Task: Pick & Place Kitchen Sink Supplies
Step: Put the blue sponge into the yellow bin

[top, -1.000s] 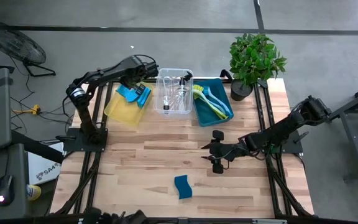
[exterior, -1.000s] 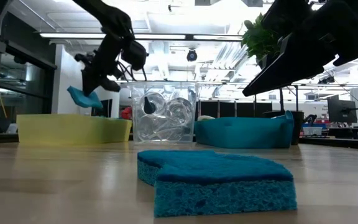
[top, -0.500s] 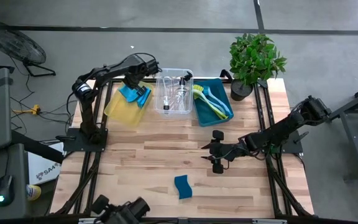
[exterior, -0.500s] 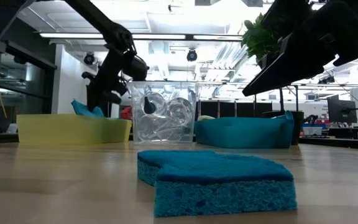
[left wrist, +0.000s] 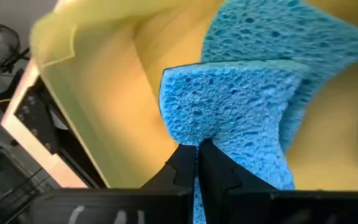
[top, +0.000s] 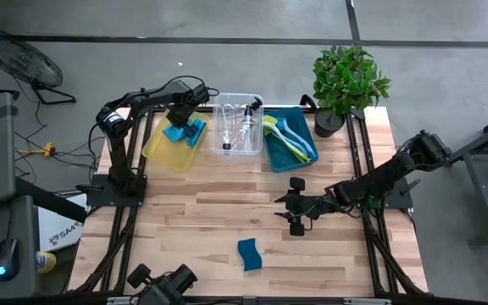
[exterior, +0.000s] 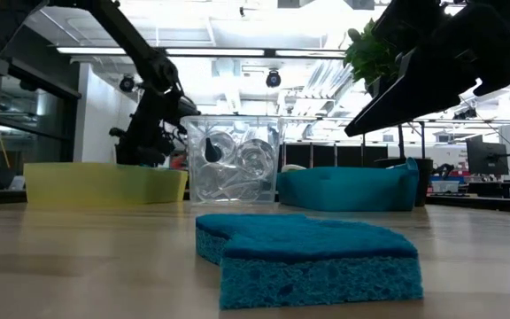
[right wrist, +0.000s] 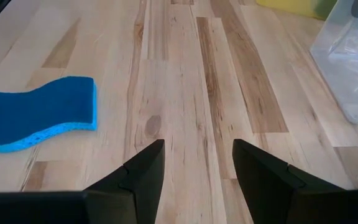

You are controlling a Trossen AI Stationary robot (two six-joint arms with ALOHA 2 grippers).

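Left gripper (left wrist: 197,163) pinches a blue sponge (left wrist: 241,106) low inside the yellow bin (top: 161,149); pulling away before letting go could drag it back out. Right gripper (top: 293,206), fingers spread, hovers with the last sponge (top: 249,253) nearby on the table.
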